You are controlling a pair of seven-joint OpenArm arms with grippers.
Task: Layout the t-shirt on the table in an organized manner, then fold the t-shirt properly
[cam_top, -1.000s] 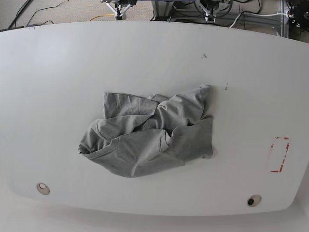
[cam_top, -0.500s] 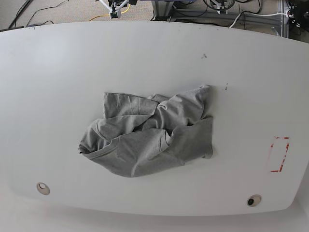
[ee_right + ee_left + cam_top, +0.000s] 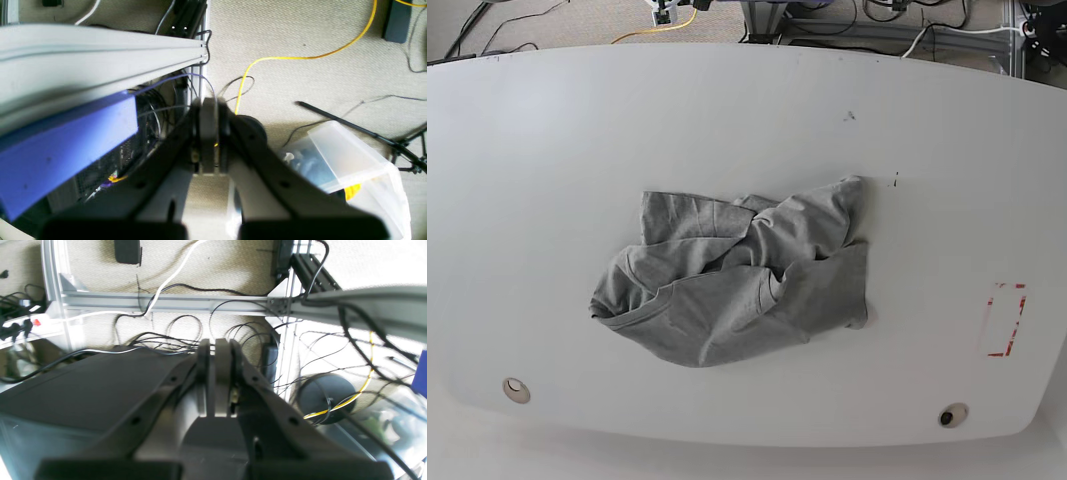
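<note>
No readable writing anywhere

No text, label, brand, number or sign can be read in the base view or in either wrist view.

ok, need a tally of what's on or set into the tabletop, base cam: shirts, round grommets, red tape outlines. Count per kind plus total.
t-shirt: 1, grey, crumpled
round grommets: 2, near the table's lower corners
red tape outline: 1, broken in places
total: 4
</note>
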